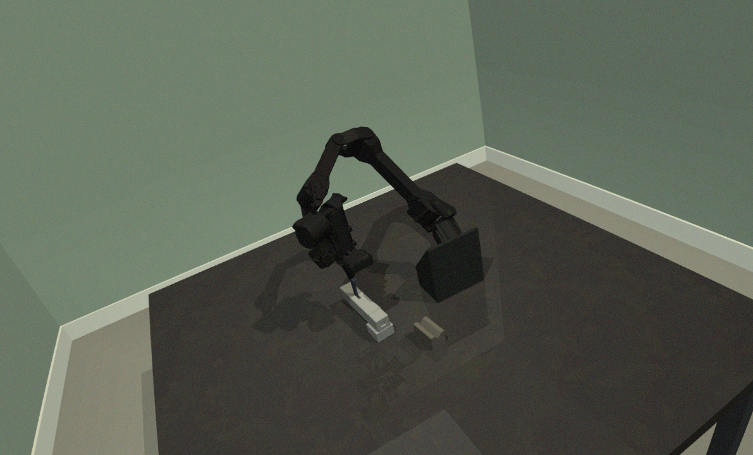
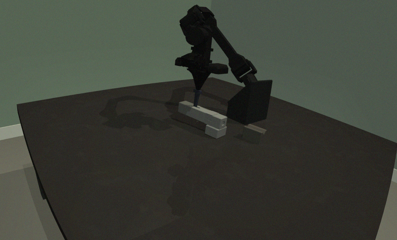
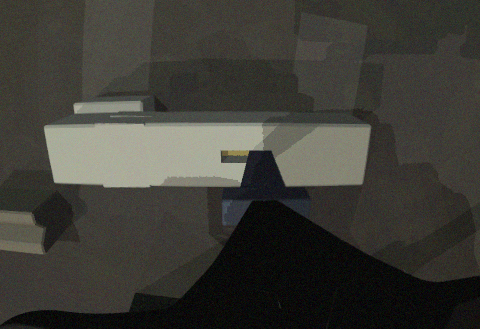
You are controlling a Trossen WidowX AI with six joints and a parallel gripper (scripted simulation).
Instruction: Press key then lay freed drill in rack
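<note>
The long pale housing point(image 1: 365, 307) point(image 2: 190, 111) point(image 3: 150, 154) lies level. The dark blue key point(image 1: 355, 289) point(image 2: 196, 99) point(image 3: 261, 171) stands upright in its top slot, its wide head up. My gripper point(image 1: 351, 276) point(image 2: 198, 89) point(image 3: 263, 212) is shut and empty, pointing down with its tips right at the key's head; contact looks likely, but the exact gap cannot be told. In the wrist view a yellow piece point(image 3: 235, 153) shows in the slot beside the key. The drill is otherwise hidden in the housing. The beige grooved rack point(image 1: 430, 327) point(image 2: 252, 134) point(image 3: 20, 239) holds nothing.
A pale support block point(image 1: 380, 333) point(image 2: 215, 131) sits under one end of the housing. The dark arm base point(image 1: 455, 265) point(image 2: 258, 102) stands behind the rack. All stand on the dark table point(image 1: 565, 339) point(image 2: 119, 179).
</note>
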